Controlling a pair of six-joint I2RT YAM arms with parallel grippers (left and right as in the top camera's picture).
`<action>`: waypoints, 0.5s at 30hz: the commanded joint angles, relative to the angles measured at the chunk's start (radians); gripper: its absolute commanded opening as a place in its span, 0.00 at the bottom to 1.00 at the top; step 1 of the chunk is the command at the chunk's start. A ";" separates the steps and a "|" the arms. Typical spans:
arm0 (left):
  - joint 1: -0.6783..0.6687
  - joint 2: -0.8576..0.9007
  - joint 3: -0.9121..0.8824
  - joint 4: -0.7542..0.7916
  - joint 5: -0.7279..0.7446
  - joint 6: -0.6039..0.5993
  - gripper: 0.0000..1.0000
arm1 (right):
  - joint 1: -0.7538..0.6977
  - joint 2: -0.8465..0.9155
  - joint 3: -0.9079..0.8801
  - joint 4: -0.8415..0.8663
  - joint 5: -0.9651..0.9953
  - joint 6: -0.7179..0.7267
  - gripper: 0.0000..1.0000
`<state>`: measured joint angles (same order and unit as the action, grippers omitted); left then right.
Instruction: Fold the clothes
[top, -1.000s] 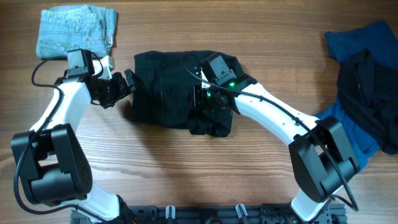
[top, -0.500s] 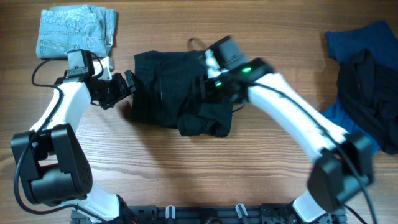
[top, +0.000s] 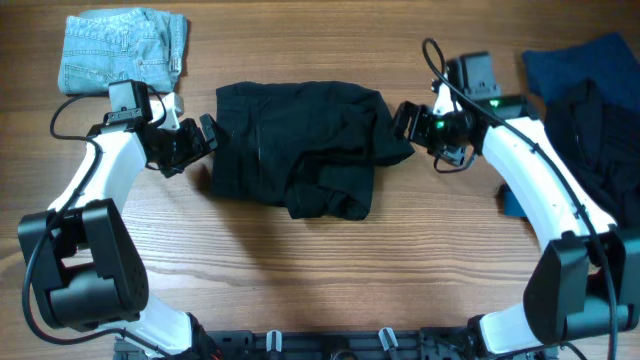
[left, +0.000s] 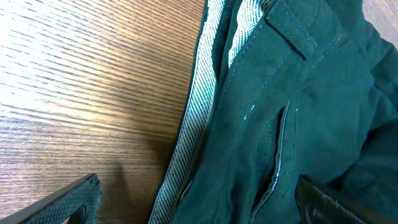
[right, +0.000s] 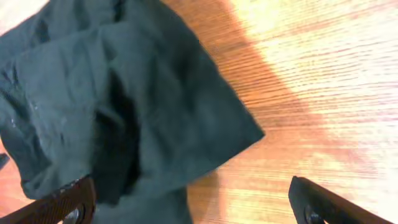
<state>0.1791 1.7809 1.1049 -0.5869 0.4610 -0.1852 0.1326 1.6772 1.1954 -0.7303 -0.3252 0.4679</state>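
Observation:
Black shorts (top: 290, 150) lie crumpled in the middle of the table, one layer folded over the lower right part. My left gripper (top: 203, 138) stands open at their left edge. In the left wrist view the mesh-lined waistband (left: 193, 137) and a pocket seam of the shorts (left: 280, 93) lie between its wide-spread fingers (left: 68, 199), and nothing is pinched. My right gripper (top: 408, 122) is open at the shorts' right corner. The right wrist view shows that corner (right: 143, 93) partly under the left finger (right: 56, 202), with bare wood under the other.
Pale-blue denim shorts (top: 122, 50) lie folded at the back left corner. A heap of dark blue and black garments (top: 590, 120) sits at the right edge, behind my right arm. Bare wood (top: 330, 270) runs along the front.
My right gripper has opened, let go of the black shorts and drawn back from their middle to their right edge. The shorts' right side now reaches further right. The left arm has not moved.

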 joint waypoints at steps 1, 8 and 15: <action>0.008 -0.019 -0.005 -0.001 -0.006 -0.002 1.00 | -0.031 0.043 -0.069 0.074 -0.119 -0.010 1.00; 0.008 -0.019 -0.005 -0.001 -0.006 -0.002 1.00 | -0.032 0.138 -0.087 0.148 -0.134 -0.058 1.00; 0.008 -0.019 -0.005 0.000 -0.006 -0.002 1.00 | -0.032 0.216 -0.087 0.225 -0.236 -0.121 1.00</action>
<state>0.1791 1.7809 1.1049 -0.5877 0.4610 -0.1852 0.1013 1.8542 1.1141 -0.5224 -0.4866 0.3885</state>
